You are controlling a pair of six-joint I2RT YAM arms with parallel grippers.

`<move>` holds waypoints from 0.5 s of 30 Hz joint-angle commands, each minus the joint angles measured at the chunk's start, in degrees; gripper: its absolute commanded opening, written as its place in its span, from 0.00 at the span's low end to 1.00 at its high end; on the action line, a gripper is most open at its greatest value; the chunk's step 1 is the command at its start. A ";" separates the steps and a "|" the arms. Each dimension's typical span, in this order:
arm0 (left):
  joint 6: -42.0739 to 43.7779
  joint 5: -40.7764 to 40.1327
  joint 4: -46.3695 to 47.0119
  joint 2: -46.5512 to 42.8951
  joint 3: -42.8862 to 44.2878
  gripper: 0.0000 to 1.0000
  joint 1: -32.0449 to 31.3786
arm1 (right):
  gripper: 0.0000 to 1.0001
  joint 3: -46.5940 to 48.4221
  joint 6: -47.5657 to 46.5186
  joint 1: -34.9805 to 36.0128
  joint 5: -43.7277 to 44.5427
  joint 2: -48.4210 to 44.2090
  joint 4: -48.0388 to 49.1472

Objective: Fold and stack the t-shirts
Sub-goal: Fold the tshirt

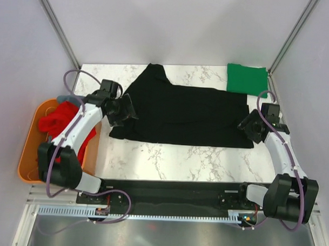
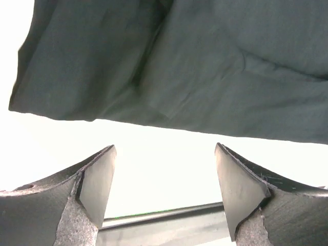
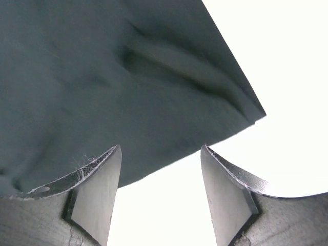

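Black shirt (image 1: 181,115) lies spread across the middle of the marble bench (image 1: 174,154), long side running left to right, with one sleeve poking toward the far edge. My left claw (image 1: 124,112) sits at its left end and my right claw (image 1: 246,127) at its right end, near the front corner.

From my left wrist, my left claw (image 2: 164,171) is spread wide with nothing between the fingers (image 2: 97,187); the shirt's (image 2: 179,66) hem lies just beyond the tips, over bright bench.

From my right wrist, my right claw (image 3: 160,171) is spread too and grips nothing. The shirt's (image 3: 102,87) corner lies just past the tips, and one finger (image 3: 95,192) overlaps the cloth's edge; I cannot tell whether it touches.

Green shirt (image 1: 246,78) lies folded flat at the bench's far right corner, apart from the black one. Red shirt (image 1: 59,123) is bunched in the orange tub (image 1: 27,153) off the bench's left side, under my left arm, with a bit of grey cloth (image 1: 65,99) at the tub's far end.
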 commanded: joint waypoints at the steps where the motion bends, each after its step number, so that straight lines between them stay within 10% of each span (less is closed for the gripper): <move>1: -5.52 -2.67 7.37 -7.53 -12.42 0.84 0.13 | 0.70 -8.15 0.72 -1.22 -3.48 0.09 2.77; 15: -13.87 -8.11 21.19 -15.03 -31.98 0.88 3.28 | 0.68 -10.27 -1.21 -2.98 -0.59 12.03 10.16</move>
